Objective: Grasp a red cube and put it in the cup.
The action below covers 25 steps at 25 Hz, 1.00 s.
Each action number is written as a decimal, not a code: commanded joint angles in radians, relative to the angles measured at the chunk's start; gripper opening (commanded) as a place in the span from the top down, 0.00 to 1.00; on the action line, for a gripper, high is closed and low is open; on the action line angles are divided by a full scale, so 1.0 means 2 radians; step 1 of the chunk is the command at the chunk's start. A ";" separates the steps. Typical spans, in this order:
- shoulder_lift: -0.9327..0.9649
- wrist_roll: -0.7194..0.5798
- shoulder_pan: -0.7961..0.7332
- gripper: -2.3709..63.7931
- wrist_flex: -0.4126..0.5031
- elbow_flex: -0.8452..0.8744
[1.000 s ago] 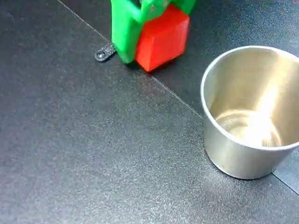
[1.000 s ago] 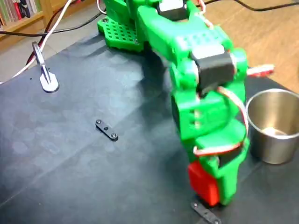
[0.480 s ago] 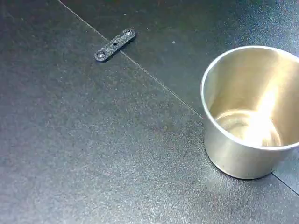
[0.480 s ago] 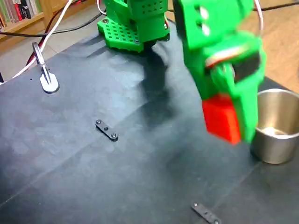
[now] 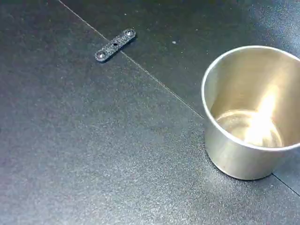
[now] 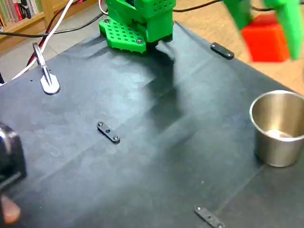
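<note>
In a fixed view the red cube [image 6: 265,39] hangs high in the air at the upper right, held between the green fingers of my gripper [image 6: 266,28], which is shut on it and blurred by motion. It sits above and slightly left of the steel cup [image 6: 277,128], well clear of its rim. The cup stands upright on the black mat with nothing inside. In the other fixed view the cup [image 5: 234,154] fills the right side, its shiny inside bare; neither the gripper nor the cube shows there.
Small black flat links lie on the mat [image 6: 109,132] [image 6: 209,217] [image 6: 222,51], one also seen in the close fixed view [image 5: 115,45]. The green arm base [image 6: 135,23] stands at the back. A white clip stand [image 6: 47,80] sits at the left, a dark object [image 6: 10,156] at the left edge.
My gripper has lifted the red cube off the mat near the front and carried it up and right, to a spot above the cup. It left the close view.
</note>
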 commanded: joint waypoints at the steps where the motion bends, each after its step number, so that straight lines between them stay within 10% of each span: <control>1: 0.018 0.004 -0.012 0.97 -0.006 -0.005; 25: -0.134 0.078 -0.011 0.97 -0.088 -0.005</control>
